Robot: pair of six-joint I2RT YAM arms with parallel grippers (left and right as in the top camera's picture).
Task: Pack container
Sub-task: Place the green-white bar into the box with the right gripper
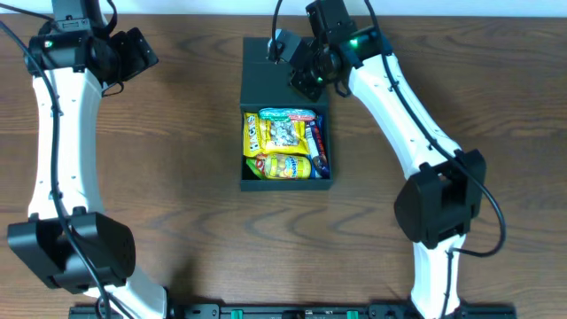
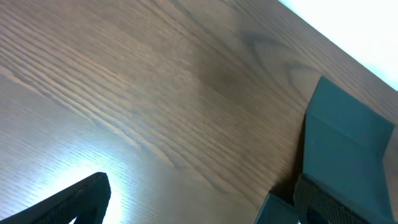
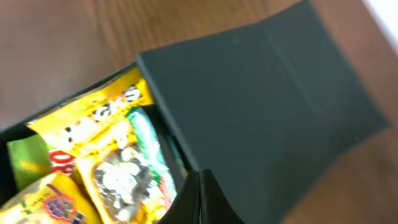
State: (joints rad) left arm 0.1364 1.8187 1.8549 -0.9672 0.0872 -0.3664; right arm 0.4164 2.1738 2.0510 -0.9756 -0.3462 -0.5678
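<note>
The dark teal container (image 1: 250,182) sits mid-table, its hinged flap lid (image 1: 270,75) open and lying back toward the far side. Several snack packets (image 1: 283,146) in yellow, green and blue fill it. My right gripper (image 1: 312,81) is shut with nothing between its fingers, over the right side of the lid near the hinge. In the right wrist view its closed fingers (image 3: 200,196) rest against the lid (image 3: 261,106) beside the packets (image 3: 112,168). My left gripper (image 1: 142,53) is open and empty at the far left. The left wrist view shows the lid's edge (image 2: 348,143).
Brown wooden table (image 1: 177,133) surrounds the box. The arm bases (image 1: 71,252) stand at the near edge on both sides. A white surface lies beyond the table's far edge (image 2: 354,25).
</note>
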